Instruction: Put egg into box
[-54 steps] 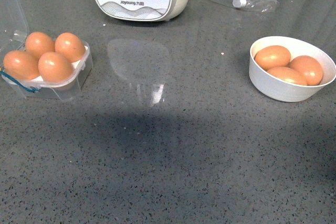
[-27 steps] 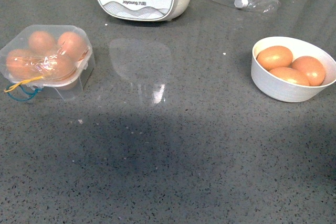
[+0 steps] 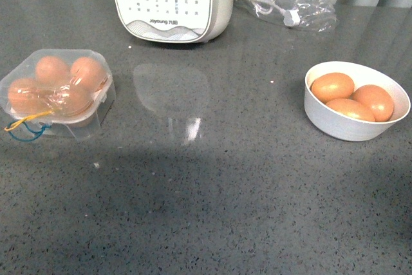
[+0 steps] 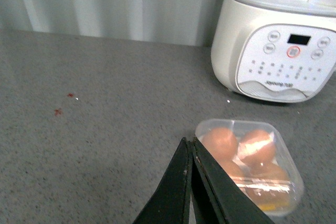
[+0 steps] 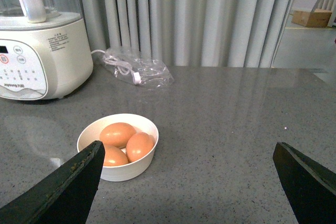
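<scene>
Since the clear lid is down over the box (image 3: 58, 88), its four eggs (image 3: 53, 69) read blurred through the plastic; box sits at table left, blue loop (image 3: 26, 134) at its front. Left gripper (image 4: 190, 153) has its jaws pressed together, nothing between them, above and short of the box. Right gripper (image 5: 189, 166) is spread wide and empty, tips in view. White bowl (image 3: 347, 130) on the right holds three eggs. Versus a second ago: lid was up, now closed; camera view slightly shifted.
</scene>
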Motion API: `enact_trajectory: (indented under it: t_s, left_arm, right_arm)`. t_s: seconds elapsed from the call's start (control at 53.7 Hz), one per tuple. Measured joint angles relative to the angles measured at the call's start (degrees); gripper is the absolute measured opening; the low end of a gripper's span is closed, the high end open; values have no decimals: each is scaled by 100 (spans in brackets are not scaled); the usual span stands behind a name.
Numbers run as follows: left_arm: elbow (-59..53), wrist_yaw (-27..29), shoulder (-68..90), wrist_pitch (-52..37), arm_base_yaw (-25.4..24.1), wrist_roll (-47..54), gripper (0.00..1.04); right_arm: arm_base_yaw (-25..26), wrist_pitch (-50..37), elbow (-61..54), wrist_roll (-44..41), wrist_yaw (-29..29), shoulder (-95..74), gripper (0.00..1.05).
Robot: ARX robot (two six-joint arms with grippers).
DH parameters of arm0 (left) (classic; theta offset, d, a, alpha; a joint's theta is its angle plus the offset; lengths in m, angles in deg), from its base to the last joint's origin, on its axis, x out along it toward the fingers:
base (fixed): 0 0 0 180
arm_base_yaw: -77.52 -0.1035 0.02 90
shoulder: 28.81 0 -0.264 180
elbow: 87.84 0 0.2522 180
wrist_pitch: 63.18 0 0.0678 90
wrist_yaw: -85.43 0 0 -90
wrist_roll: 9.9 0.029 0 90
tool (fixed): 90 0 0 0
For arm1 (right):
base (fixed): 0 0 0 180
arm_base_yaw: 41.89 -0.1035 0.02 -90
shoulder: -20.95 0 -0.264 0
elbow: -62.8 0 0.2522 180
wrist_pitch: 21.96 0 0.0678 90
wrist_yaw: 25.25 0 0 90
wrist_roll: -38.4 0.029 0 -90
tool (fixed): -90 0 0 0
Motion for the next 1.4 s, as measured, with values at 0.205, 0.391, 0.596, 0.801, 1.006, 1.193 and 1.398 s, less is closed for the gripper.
enact_trajectory:
  t_s: [0.205, 0.391, 0.596, 0.801, 1.006, 1.193, 1.398]
  left_arm:
    - [-313, 326, -999, 669, 284, 20, 4]
    - [-481, 621, -1899, 1405, 667, 24, 4]
    - [-485, 640, -2715, 2090, 669, 22, 4]
    - [-490, 638, -3484, 2800, 669, 22, 4]
    - [-494, 638, -4151, 3418, 669, 22, 4]
    - [-494, 638, -4581, 3838, 669, 22, 4]
    - [-494, 638, -5088, 4334, 669, 22, 4]
  right_arm:
    - [0, 0, 0, 0, 2, 0, 97]
    - [0, 2, 0, 0, 2, 0, 97]
    - [0, 0, 0, 0, 2, 0, 97]
    - [0, 2, 0, 0, 2, 0, 97]
    - [0, 0, 0, 0, 2, 0, 97]
    - [0, 2, 0, 0, 2, 0, 97]
    - [0, 0, 0, 0, 2, 0, 97]
